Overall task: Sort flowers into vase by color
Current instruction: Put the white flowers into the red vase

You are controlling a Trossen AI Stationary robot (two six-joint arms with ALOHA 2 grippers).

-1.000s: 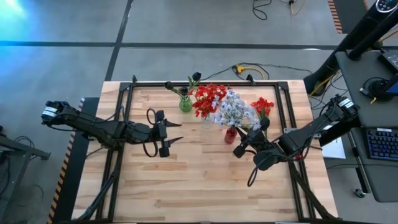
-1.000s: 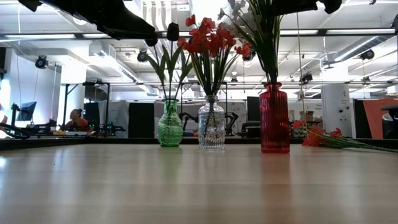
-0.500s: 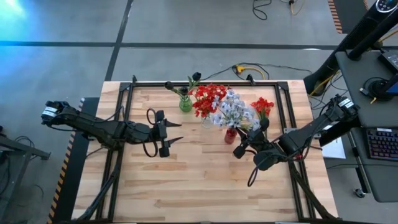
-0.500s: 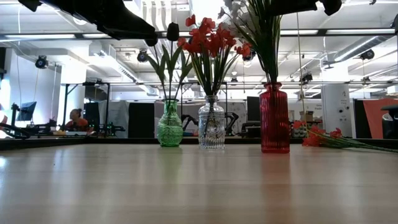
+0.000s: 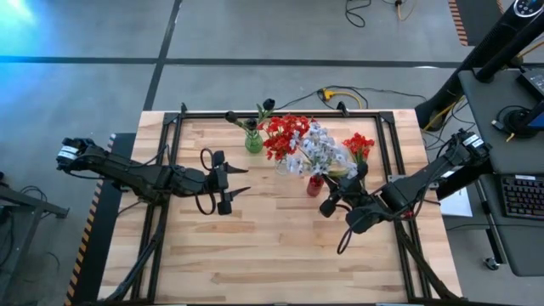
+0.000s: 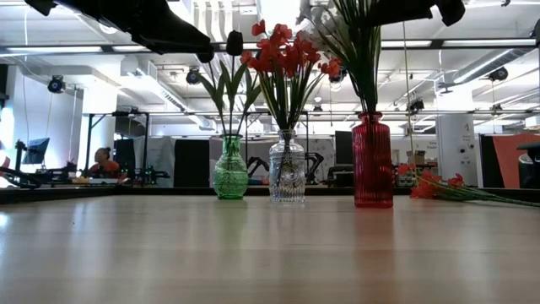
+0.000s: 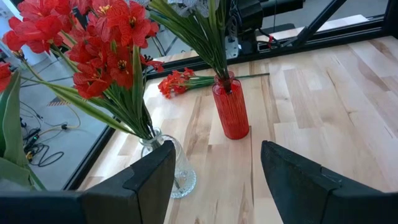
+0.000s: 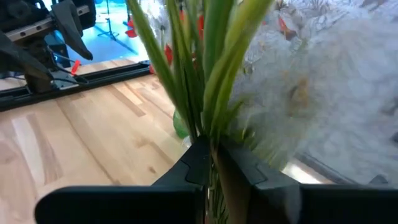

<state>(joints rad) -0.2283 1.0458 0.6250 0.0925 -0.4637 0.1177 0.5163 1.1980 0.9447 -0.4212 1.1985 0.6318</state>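
Note:
Three vases stand in a row at the table's far middle. A green vase [image 5: 253, 142] holds a dark-budded flower. A clear glass vase [image 7: 176, 174] holds red flowers [image 5: 285, 134]. A red vase [image 6: 372, 160] holds pale blue-white flowers [image 5: 319, 153]. My right gripper [image 8: 210, 155] is shut on their stems, above the vase. One red flower [image 5: 359, 144] lies flat on the table at the far right. My left gripper [image 5: 242, 183] hangs open left of the vases, holding nothing. My right gripper pinches the bunch of green stems [image 8: 205, 115] between its two fingers, below the pale blossoms and above the red vase's neck. The fingers come in nearly level from the table's right and near side and lie across the stems. The stems stand upright in the vase.
A black metal frame [image 5: 280, 113] runs along the table's edges. Bare wood [image 5: 272, 246] covers the near half of the table. Beyond the far edge, in the low view, lies an office with a seated person [image 6: 103, 160].

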